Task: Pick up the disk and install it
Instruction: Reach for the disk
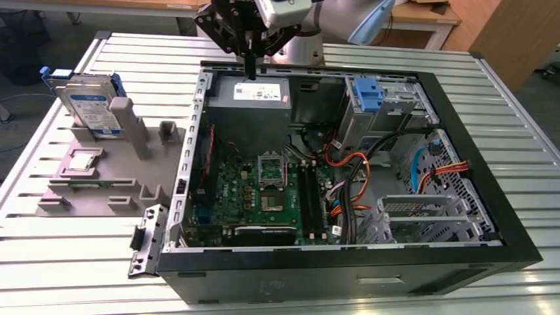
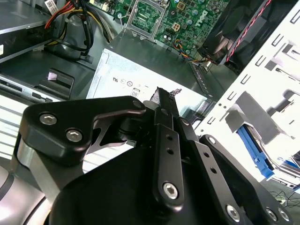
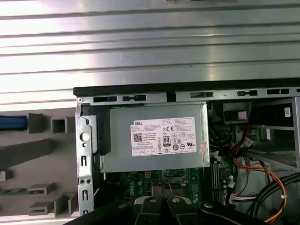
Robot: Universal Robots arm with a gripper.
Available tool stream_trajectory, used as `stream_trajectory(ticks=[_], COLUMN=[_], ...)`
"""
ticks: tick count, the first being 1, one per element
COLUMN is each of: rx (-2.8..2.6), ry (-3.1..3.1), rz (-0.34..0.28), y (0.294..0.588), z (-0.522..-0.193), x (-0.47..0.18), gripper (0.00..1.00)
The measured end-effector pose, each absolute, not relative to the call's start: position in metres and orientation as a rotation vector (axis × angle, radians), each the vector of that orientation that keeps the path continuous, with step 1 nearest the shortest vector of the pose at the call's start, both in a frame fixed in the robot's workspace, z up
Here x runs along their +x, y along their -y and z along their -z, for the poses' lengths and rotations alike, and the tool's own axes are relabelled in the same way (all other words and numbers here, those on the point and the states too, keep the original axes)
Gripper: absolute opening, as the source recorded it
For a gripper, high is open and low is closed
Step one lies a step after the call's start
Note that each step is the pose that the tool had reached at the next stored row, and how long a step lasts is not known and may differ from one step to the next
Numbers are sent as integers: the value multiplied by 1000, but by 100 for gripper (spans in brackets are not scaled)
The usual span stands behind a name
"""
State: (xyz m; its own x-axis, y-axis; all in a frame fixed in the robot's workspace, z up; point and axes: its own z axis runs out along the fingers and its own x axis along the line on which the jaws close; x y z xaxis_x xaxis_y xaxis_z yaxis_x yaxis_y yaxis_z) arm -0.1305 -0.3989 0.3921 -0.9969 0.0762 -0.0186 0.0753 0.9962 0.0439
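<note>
The disk point(image 1: 92, 105) is a silver drive with a white-and-blue label and blue side rails. It stands upright in the grey holder point(image 1: 105, 177) at the exterior view's left, beside the open computer case point(image 1: 350, 262). My gripper point(image 1: 251, 71) hangs over the case's back edge, just above the grey power-supply box point(image 1: 252, 93), well apart from the disk. Its black fingers point(image 2: 161, 105) are shut together with nothing between them. In the first wrist view a blue rail edge point(image 3: 11, 123) shows next to the holder's posts.
Inside the case lie the green motherboard point(image 1: 262, 190), bundles of orange and black cables point(image 1: 350, 170), a blue bracket point(image 1: 368, 95) at the back and a metal drive cage point(image 1: 418, 213) at the front right. A small silver chip point(image 1: 80, 161) rests on the holder. The table point(image 1: 70, 249) is ribbed metal.
</note>
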Motion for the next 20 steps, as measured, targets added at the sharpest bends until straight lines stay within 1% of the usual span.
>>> stream_trajectory(ticks=[20], rx=[118], ry=[-3118], rz=[-67], y=[399], z=[-392], x=[-137], gripper=[10])
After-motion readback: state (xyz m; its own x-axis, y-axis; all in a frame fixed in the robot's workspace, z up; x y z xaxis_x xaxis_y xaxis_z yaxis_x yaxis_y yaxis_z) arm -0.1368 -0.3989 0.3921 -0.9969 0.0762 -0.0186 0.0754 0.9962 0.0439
